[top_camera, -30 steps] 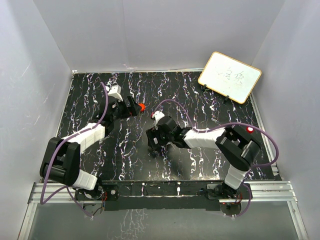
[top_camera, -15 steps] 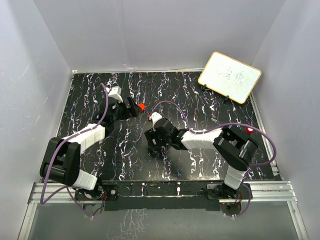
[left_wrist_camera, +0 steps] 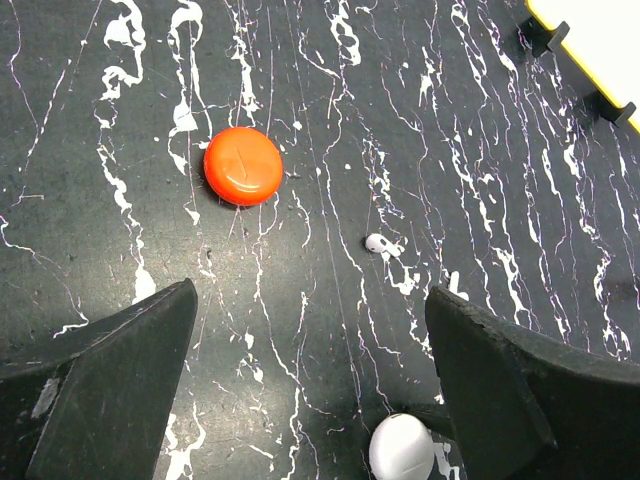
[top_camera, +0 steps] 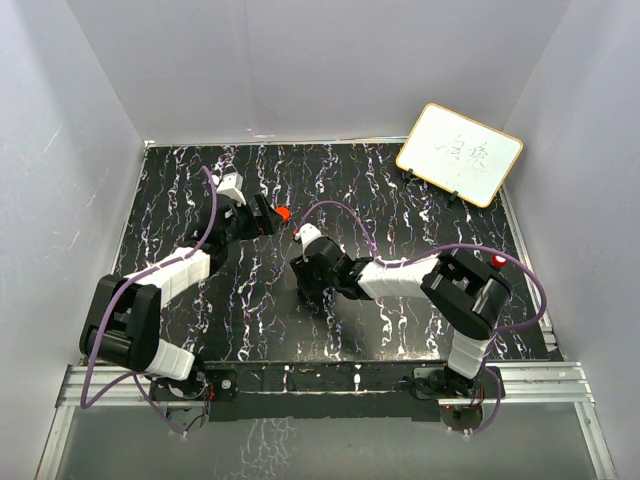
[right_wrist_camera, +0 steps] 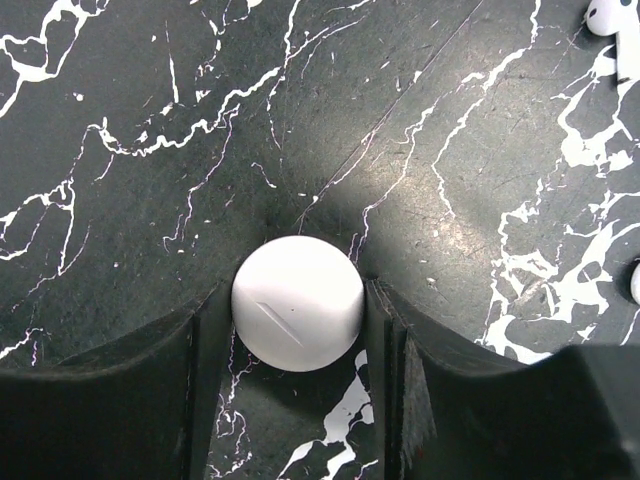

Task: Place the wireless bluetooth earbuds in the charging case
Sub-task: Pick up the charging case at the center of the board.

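My right gripper [right_wrist_camera: 298,312] is shut on a white round puck [right_wrist_camera: 296,300] that rests on the black marbled table. In the top view my right gripper [top_camera: 305,283] covers the puck. The puck also shows at the bottom of the left wrist view [left_wrist_camera: 402,450]. My left gripper [left_wrist_camera: 320,400] is open wide and empty, over the table [top_camera: 268,218]. A red round puck [left_wrist_camera: 243,166] lies ahead of it [top_camera: 284,213]. No tiny red-and-dark earbuds show in any view. One small white earbud-shaped piece [left_wrist_camera: 377,243] lies between the pucks, and it also shows in the right wrist view [right_wrist_camera: 610,14].
A white board with a yellow rim [top_camera: 460,153] stands propped at the back right, its corner in the left wrist view [left_wrist_camera: 600,40]. White walls close the table on three sides. A small white bit [right_wrist_camera: 634,281] lies at the right edge of the right wrist view.
My right gripper has slid a little to the left over the table. The left arm and the red puck have stayed in place.
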You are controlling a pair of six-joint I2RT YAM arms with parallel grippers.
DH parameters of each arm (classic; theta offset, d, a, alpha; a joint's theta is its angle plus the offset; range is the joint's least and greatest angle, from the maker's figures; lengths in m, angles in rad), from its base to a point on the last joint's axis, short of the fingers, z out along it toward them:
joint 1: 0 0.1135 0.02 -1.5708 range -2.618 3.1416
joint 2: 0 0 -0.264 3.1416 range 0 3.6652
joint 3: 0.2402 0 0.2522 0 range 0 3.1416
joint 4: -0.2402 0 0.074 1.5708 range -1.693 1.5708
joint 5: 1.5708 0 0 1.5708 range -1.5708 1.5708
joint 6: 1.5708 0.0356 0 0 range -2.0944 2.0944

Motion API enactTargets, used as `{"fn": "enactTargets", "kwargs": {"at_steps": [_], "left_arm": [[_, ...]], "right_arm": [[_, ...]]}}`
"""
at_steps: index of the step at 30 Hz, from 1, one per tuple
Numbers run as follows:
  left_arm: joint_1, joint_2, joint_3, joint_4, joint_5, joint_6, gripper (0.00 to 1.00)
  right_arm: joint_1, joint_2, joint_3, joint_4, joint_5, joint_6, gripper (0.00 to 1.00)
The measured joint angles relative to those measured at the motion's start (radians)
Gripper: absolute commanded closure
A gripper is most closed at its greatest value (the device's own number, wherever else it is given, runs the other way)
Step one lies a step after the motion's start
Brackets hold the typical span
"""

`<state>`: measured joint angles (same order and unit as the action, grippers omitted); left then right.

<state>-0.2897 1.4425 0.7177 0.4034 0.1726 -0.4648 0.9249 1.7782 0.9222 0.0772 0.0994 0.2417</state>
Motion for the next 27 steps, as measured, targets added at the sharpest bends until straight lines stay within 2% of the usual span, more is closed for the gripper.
{"fn": "enactTargets", "kwargs": {"at_steps": [3, 9, 14, 18, 23, 27], "left_arm": [[0.000, 0.000, 0.000, 0.000, 0.000, 0.000, 0.05], [0.000, -0.005, 0.000, -0.009, 0.005, 0.003, 0.07], [0.000, -0.011, 0.011, -0.030, 0.059, 0.008, 0.11], [0.000, -0.001, 0.048, -0.035, 0.155, -0.001, 0.15], [0.000, 0.032, 0.055, 0.028, 0.298, -0.039, 0.18], [0.000, 0.067, 0.055, 0.087, 0.408, -0.072, 0.20]], "right_arm": [[0.004, 0.000, 0.000, -0.001, 0.011, 0.000, 0.67], [0.010, -0.012, -0.016, 0.013, 0.042, -0.035, 0.71], [0.005, -0.150, -0.143, 0.050, 0.063, -0.142, 0.75], [-0.041, -0.285, -0.201, 0.128, 0.022, -0.225, 0.75], [-0.171, -0.428, -0.288, 0.276, -0.121, -0.283, 0.75], [-0.222, -0.469, -0.325, 0.348, -0.183, -0.325, 0.75]]}}
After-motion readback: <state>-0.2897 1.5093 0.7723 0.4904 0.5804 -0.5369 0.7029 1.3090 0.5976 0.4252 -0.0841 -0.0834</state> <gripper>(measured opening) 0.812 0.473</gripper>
